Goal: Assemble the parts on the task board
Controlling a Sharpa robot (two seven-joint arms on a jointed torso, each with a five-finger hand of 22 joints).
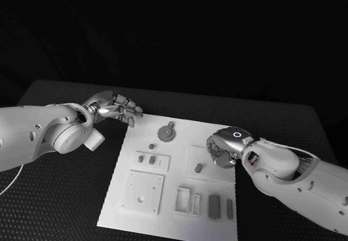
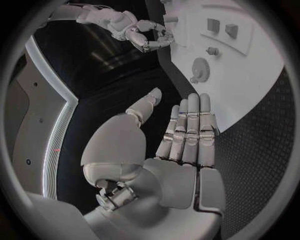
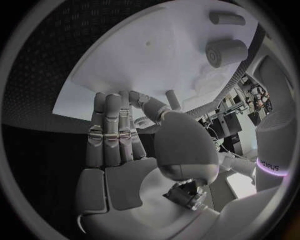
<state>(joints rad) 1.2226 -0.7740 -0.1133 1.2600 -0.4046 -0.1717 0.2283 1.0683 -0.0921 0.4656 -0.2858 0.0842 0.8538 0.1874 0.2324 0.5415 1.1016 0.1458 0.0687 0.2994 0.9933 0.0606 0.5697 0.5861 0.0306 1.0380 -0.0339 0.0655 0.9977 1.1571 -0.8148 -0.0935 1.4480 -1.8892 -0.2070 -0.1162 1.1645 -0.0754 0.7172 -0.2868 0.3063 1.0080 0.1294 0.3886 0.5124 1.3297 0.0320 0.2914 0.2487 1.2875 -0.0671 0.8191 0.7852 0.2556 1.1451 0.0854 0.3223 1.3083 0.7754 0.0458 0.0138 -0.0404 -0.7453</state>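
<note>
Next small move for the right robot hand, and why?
Probably keep the right robot hand closed on the small part between its fingertips: it hovers over the task board, fingers drawn together, most likely holding it. The left robot hand sits off the board's edge.

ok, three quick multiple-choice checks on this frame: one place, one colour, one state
1. Where is the left hand?
A. Over the middle of the board
B. Off the task board, by its far left corner
C. At the table's near edge

2. What colour is the round part on the board?
A. Red
B. Yellow
C. Grey

3. What is the left hand's state?
A. Holds nothing
B. Grips the round part
C. Grips a cable

Answers:
1 B, the head view shows it over black table beside that corner.
2 C, it looks grey against the white board.
3 A, the left wrist view shows straight fingers with nothing in them.
</note>
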